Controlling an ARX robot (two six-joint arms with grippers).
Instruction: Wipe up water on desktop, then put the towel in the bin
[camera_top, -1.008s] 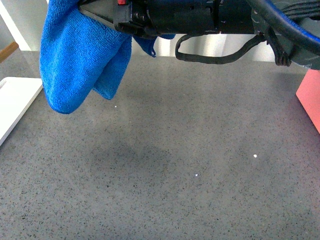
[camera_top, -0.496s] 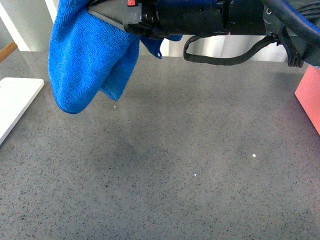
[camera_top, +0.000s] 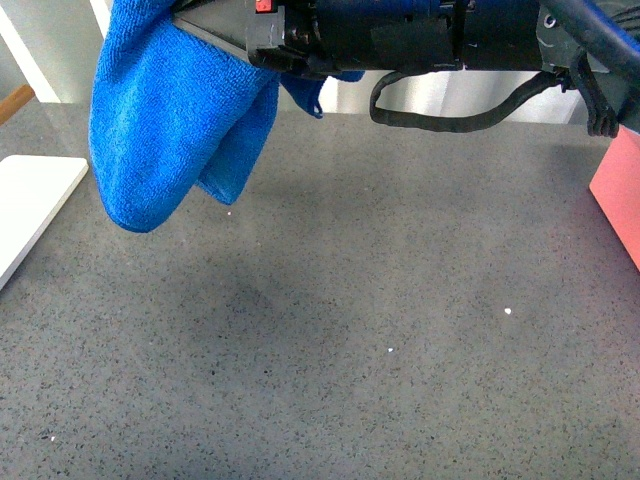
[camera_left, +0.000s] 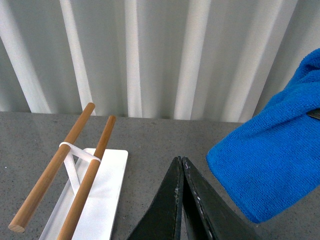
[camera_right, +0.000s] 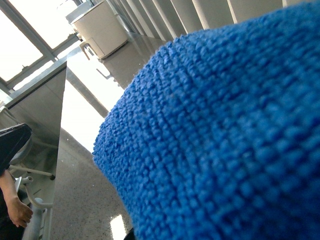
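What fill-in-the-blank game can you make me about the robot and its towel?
The fuzzy towel is coloured ____. It hangs ____ the desktop, not touching it. The left end effector is ____ and holds nothing. The white rack has ____ wooden rods.
Missing words: blue; above; shut; two.

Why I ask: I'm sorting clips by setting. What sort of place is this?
Likely an indoor office or lab bench: a speckled grey desktop, white ribbed wall behind it, big bright windows.
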